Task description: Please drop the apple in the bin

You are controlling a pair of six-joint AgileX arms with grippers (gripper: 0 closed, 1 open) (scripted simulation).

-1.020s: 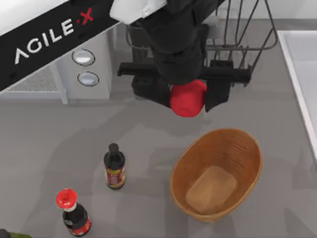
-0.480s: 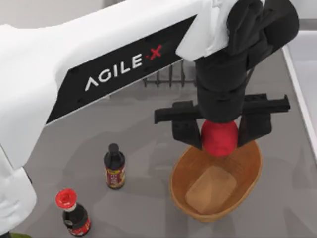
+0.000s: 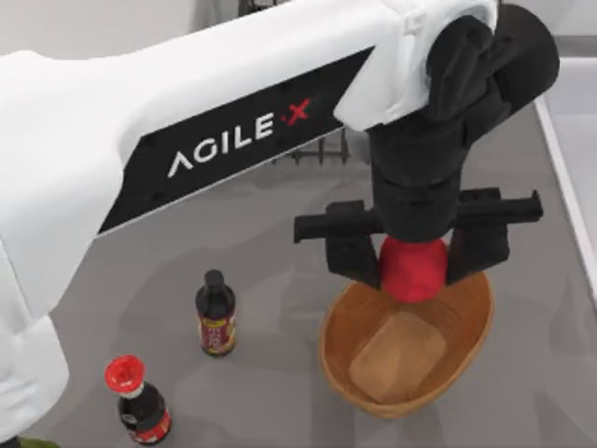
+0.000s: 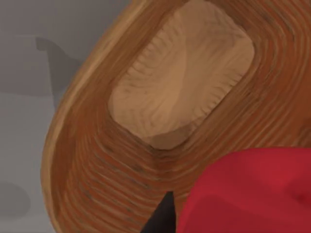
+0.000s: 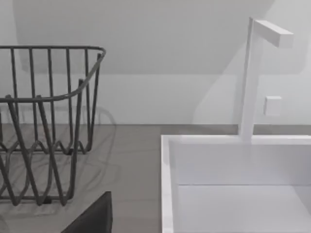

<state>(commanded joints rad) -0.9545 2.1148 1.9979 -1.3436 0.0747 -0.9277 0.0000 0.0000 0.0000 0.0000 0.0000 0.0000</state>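
Top view: left hand, clamped on the apple, has eased down over the bin's far rim, so release looks next.

A black wire dish rack stands on the grey tabletop, its thin bars rising to a curved top rim and its lower wires bent in a wavy row. Beside it, apart from it across a strip of bare tabletop, lies a white sink with a raised rim. A white square-section faucet rises upright from the sink's far edge and turns at its top. A plain pale wall stands behind both. A dark gripper finger juts into view near the rack
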